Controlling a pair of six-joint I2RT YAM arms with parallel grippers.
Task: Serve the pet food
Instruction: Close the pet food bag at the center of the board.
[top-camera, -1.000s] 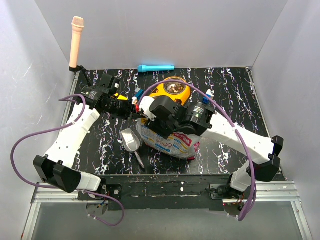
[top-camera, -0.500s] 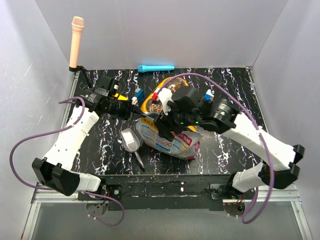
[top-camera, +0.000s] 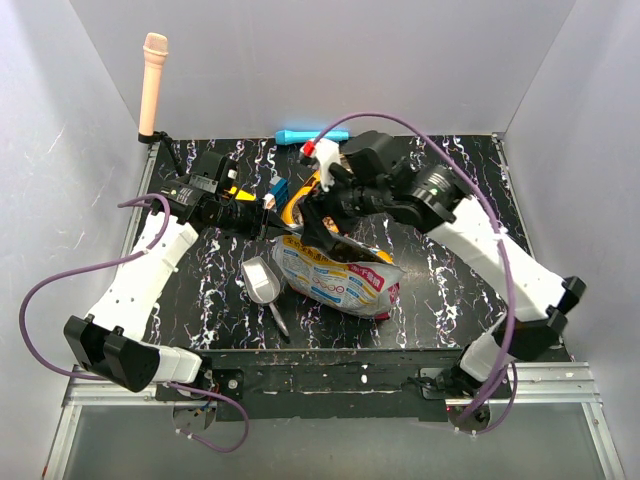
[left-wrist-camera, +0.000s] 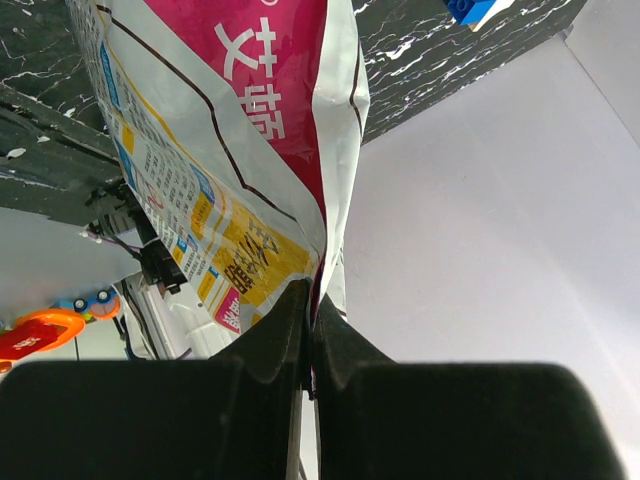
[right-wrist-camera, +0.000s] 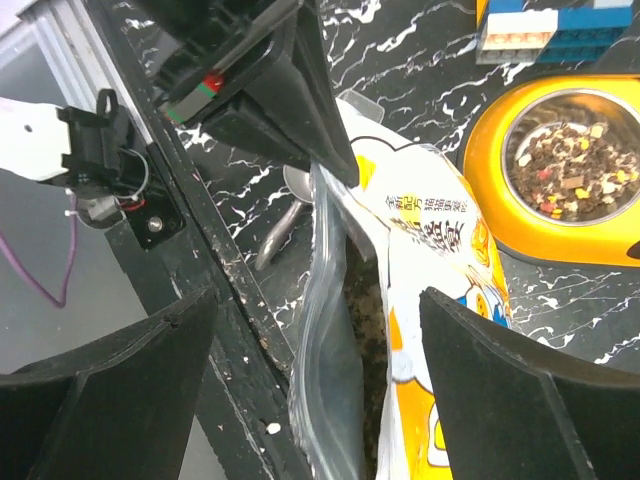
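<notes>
The pet food shows as brown kibble in the steel cup (right-wrist-camera: 578, 165) of the yellow double bowl (right-wrist-camera: 500, 215), and more kibble (right-wrist-camera: 362, 335) sits inside the open foil bag (right-wrist-camera: 440, 260). The bag (top-camera: 335, 282) lies on the table with its mouth toward the bowl (top-camera: 296, 206). My left gripper (left-wrist-camera: 310, 322) is shut on the bag's rim and holds it up (top-camera: 264, 214). Above the bag's mouth hangs my right gripper (right-wrist-camera: 320, 385), open wide, with nothing between its fingers (top-camera: 322, 215).
A grey scoop (top-camera: 262, 280) lies on the black marbled table (top-camera: 450, 270) left of the bag. Blue toy blocks (right-wrist-camera: 560, 30) sit left of the bowl. A blue tube (top-camera: 312, 135) and a pink upright microphone (top-camera: 153, 85) stand at the back wall.
My right gripper has opened wide, and its arm has lifted and swung toward the back, still above the bag's mouth. The left gripper keeps its hold on the bag's rim.
</notes>
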